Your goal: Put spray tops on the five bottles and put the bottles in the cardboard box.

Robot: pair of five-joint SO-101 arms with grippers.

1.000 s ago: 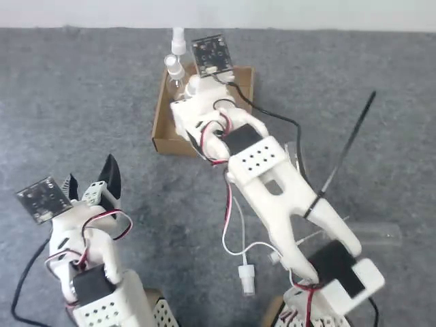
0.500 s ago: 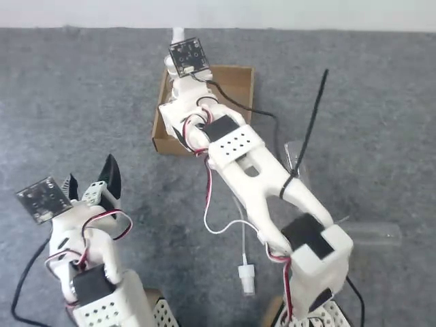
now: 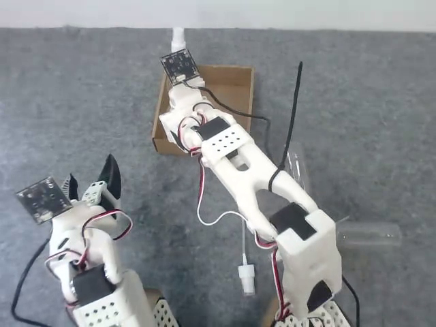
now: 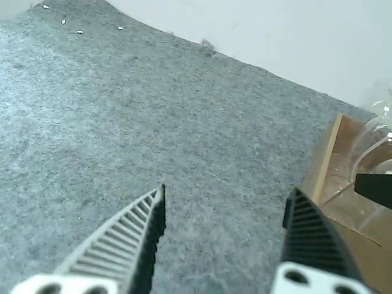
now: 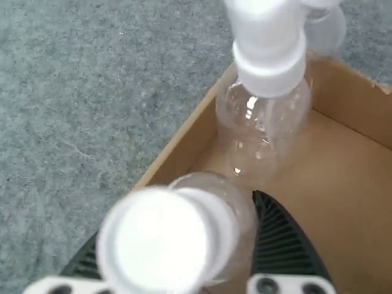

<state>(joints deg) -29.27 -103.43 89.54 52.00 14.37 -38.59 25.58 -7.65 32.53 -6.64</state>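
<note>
The right hand (image 5: 184,226) pinches a clear plastic bottle (image 5: 205,199) with a round white spray top (image 5: 160,240), holding it over the inside of the brown cardboard box (image 5: 343,184), close to one wall. A second bottle (image 5: 263,116), also clear and white-topped, stands in the box just beyond. The left hand (image 4: 229,193) is spread above the grey felt table (image 4: 122,110), apart from the box.

Over grey felt (image 4: 122,104), left hand (image 4: 229,190) (fingers spread); cardboard box (image 4: 326,160) beside.
</note>
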